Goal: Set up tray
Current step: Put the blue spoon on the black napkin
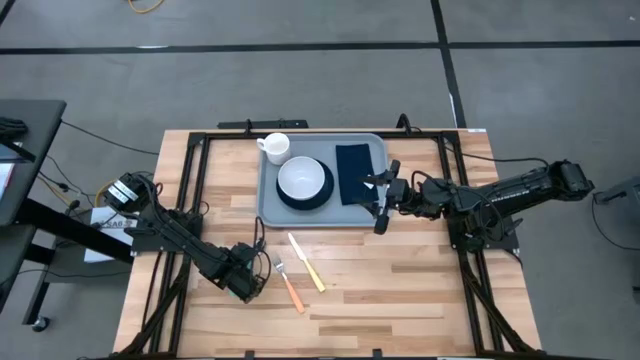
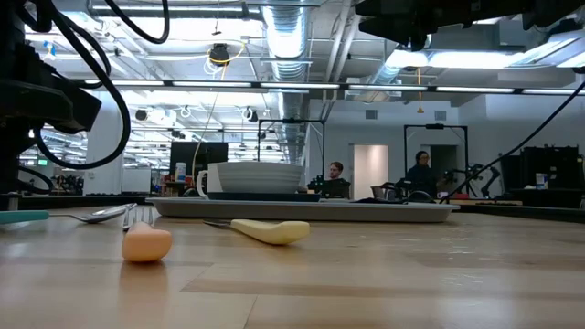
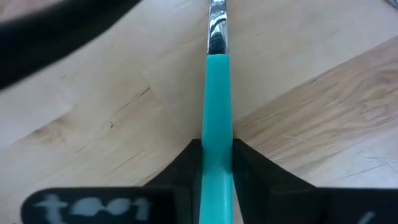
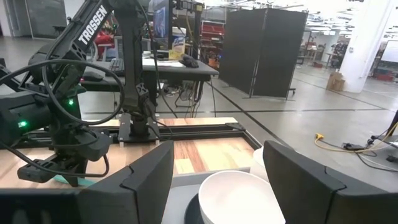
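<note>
- Step in hand, as I judge it: fetching cutlery for the tray (image 1: pixel 268 195). The left pincer (image 1: pixel 246 272) sits low on the counter (image 1: pixel 400 290), off the tray's near-left corner, clamped on a teal-handled utensil (image 3: pixel 217 118); smooth plastic handle, shiny metal neck.
- Tray: pale grey-blue plastic, rounded corners, raised rim, at the counter's far middle. It carries a white bowl (image 1: pixel 302 178) on a dark plate, a white mug (image 1: pixel 276 148) and a dark navy napkin (image 1: pixel 352 170).
- Right pincer (image 1: pixel 381 203) hovers over the tray's right edge, fingers spread wide, empty.
- Orange-handled fork (image 1: pixel 290 285) and yellow-handled knife (image 1: pixel 306 262) lie just near of the tray.
- Next move likely calls for lifting the utensil cleanly and carrying it tray-ward.
</note>
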